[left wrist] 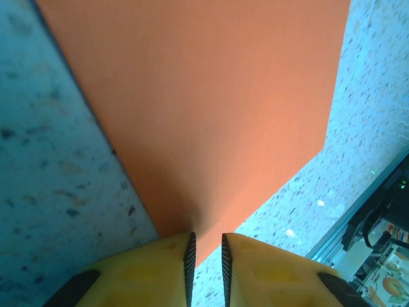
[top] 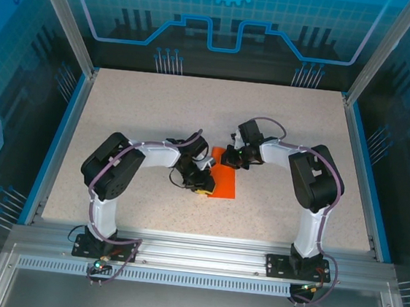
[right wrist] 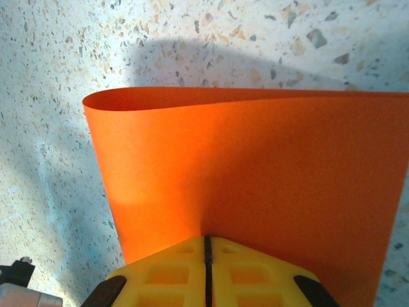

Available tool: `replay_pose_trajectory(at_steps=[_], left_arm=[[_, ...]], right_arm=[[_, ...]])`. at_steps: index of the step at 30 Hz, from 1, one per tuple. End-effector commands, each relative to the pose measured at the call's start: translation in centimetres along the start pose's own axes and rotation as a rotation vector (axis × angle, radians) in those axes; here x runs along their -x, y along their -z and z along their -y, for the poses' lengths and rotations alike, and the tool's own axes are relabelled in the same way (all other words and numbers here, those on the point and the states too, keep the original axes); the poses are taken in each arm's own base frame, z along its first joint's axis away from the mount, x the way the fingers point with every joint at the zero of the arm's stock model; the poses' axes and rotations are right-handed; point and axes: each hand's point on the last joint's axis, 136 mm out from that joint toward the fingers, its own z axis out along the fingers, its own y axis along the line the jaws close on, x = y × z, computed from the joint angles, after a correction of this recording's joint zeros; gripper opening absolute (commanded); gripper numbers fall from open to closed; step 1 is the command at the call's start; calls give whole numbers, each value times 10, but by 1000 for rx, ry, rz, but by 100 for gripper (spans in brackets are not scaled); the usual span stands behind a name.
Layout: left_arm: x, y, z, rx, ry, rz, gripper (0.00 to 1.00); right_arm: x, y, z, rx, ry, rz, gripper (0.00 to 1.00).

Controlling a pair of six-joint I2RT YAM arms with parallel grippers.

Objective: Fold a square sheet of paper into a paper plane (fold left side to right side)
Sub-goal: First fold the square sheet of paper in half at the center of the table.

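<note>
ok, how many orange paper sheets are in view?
1: a thin bright orange paper sheet at mid-table between the arms. It is curled over, with the shut right gripper pressing down on it and a corner reaching into the left gripper. Another sheet underneath may be hidden.

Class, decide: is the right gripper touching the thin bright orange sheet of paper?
Touching. The right wrist view shows the yellow fingers of the right gripper shut on the thin bright orange sheet of paper, their tips pressing on its face.

Smooth matt orange square sheet of paper (right wrist: 255,179); speckled stone-look table (top: 281,125); brushed metal frame (top: 202,252).
</note>
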Motion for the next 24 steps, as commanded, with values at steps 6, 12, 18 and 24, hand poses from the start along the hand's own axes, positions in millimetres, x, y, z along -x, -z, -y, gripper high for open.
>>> replay_pose_trajectory(at_steps=[6, 12, 18, 24], left_arm=[[-40, -4, -5, 14, 28, -108, 22], [-34, 6, 7, -8, 1, -74, 22], [5, 39, 21, -60, -21, 54, 22], [50, 40, 24, -67, -36, 111, 23]], right_arm=[[-20, -13, 38, -132, -68, -68, 9], [-19, -13, 38, -130, -66, -69, 9], [-20, -13, 36, -124, -58, -69, 9], [-20, -12, 35, -122, -56, -69, 9]])
